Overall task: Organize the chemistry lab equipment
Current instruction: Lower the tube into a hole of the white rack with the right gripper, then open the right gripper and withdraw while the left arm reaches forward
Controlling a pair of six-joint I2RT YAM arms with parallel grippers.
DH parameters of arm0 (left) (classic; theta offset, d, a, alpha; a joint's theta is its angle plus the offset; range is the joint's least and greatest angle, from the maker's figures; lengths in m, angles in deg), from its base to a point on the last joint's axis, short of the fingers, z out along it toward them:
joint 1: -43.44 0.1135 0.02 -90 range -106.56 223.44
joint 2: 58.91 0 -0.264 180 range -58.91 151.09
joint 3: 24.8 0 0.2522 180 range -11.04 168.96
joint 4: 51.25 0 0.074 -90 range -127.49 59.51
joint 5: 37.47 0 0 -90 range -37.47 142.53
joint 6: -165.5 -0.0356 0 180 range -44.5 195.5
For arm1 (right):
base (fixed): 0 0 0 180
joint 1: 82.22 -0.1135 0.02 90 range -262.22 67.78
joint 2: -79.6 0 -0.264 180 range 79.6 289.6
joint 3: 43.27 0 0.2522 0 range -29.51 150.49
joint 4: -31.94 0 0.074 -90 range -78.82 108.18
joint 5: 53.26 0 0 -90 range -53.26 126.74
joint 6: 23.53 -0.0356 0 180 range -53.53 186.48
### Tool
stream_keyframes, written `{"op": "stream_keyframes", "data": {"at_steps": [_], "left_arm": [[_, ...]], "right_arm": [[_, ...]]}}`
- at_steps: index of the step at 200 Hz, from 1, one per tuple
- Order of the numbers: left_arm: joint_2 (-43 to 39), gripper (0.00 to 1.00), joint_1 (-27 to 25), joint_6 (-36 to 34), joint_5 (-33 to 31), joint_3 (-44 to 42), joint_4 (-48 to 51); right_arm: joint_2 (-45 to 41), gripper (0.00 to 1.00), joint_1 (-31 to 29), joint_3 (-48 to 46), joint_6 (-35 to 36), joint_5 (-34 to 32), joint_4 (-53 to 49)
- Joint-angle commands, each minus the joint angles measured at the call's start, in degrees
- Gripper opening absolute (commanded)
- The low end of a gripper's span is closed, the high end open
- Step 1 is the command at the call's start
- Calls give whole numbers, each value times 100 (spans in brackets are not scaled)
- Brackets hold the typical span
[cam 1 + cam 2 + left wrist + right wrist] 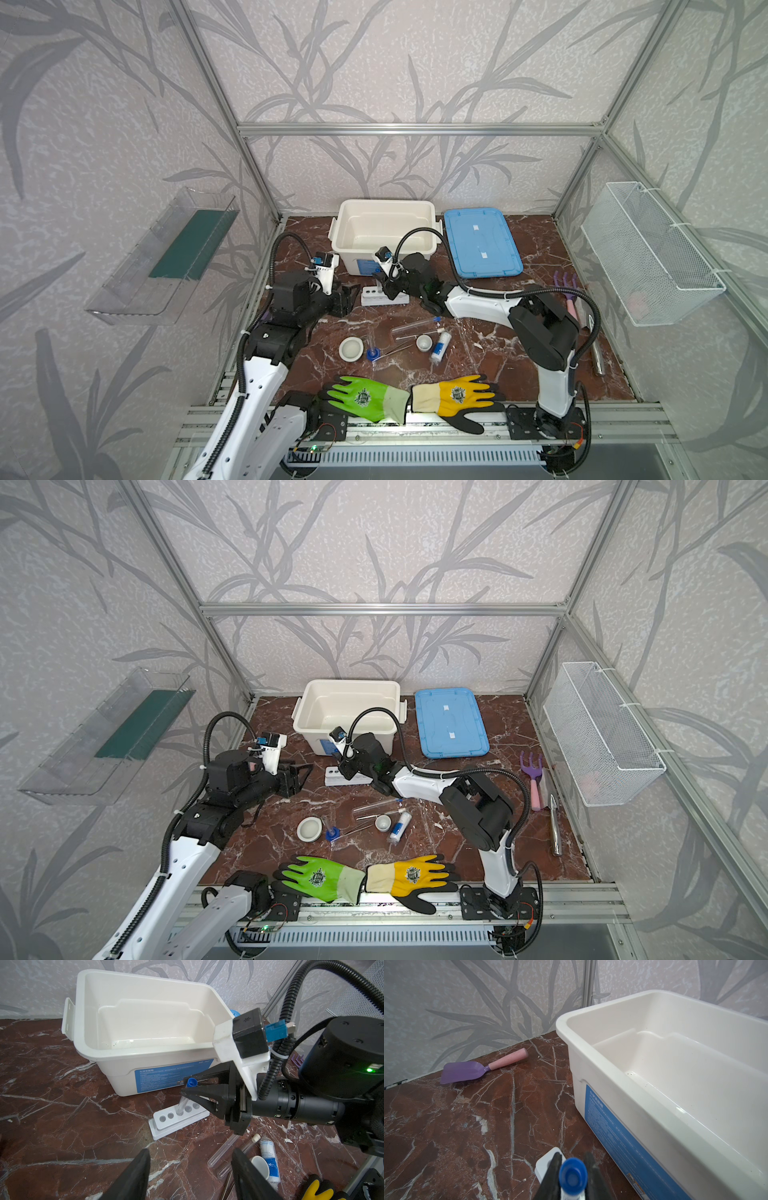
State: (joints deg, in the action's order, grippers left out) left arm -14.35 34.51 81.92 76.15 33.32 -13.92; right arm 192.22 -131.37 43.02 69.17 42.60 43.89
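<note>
- While the right tool [185, 1086] flanked the blue-capped test tube [182, 1101] just under its cap, I could not tell whether its fingers [203, 1091] pinched it or stood slack.
- Left tool [190, 1153] hung spread and empty, near the white six-hole rack [166, 1125] but apart from it.
- Tube's lower end sat in a middle hole of that rack, which stood on the surface [62, 1126] just beside the white bin [116, 1070].
- Its long axis ran steeply but tilted off vertical: cap uppermost, rounded end down.
- Judged risk: pressed down at that slant, it could bind on the hole's rim and tip or skid the unbraced rack; freed half-seated, it could topple out.
</note>
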Motion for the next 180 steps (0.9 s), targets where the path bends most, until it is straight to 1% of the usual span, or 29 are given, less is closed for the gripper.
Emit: {"op": "stream_keyframes", "data": {"at_steps": [1, 17, 65, 97, 136, 172, 180], "left_arm": [[-17, 63, 30, -79, 64, -55, -38], [-34, 63, 29, -88, 55, -51, -46], [-59, 63, 30, -97, 81, -55, -52], [-84, 63, 28, -132, 95, -51, -41], [-36, 63, 13, -175, 202, -37, -46], [-30, 62, -115, -275, 148, -14, 40], [-34, 61, -150, -311, 119, -4, 55]], "right_arm": [[74, 27, -59, 6, 65, -68, 128], [40, 35, -64, -15, 112, -108, 142], [-164, 51, -76, -89, 143, -127, 62], [-423, 56, -72, -184, 170, -172, -74], [-883, 58, -60, -290, 178, -147, -336], [-1453, 60, 49, -490, 15, 143, -581], [-1706, 60, 84, -554, -19, 211, -666]]}}
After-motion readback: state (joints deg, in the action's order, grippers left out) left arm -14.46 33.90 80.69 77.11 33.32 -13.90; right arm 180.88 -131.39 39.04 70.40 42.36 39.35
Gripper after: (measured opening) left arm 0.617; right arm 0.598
